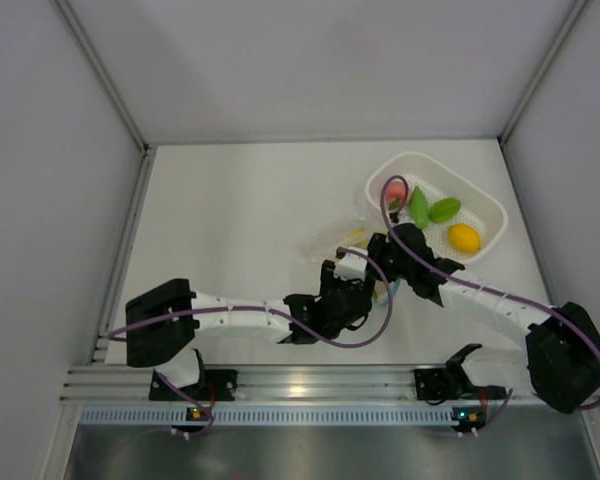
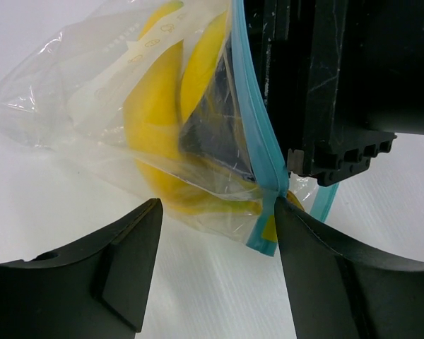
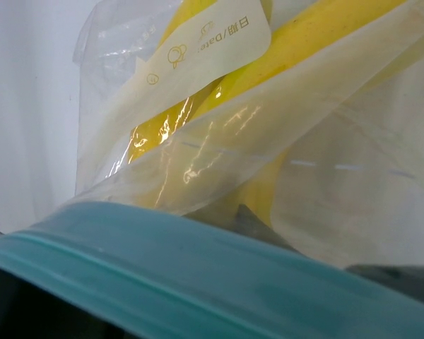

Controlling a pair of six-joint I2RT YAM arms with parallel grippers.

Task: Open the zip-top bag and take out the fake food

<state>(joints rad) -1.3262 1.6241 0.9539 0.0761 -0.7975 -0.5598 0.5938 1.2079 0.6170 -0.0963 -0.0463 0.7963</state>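
While the right gripper (image 1: 378, 250) is clamped on the blue zip strip (image 2: 258, 134) of the clear bag (image 2: 78, 106), one dark finger showing through the plastic inside the mouth and the rest of it outside, the left gripper (image 2: 218, 205) stands with its jaws wide apart and nothing pinched between them. The bag lies on the white table (image 1: 240, 220) just ahead of the left gripper's fingers (image 2: 127, 261). Its zip strip runs away from the right-hand finger, whose tip touches the strip's near end. A yellow banana bunch (image 2: 152, 106) sits inside the bag, ahead of the gap between the left gripper's fingers and just left of the right gripper's inner finger. A pale label (image 3: 198, 49) lies on the plastic over the bananas. Close by the right gripper, on the side away from the left one, stands a white basket (image 1: 460, 183). It holds a pink peach (image 1: 393, 190), two green pieces (image 1: 418, 205) and a round yellow fruit (image 1: 464, 238).
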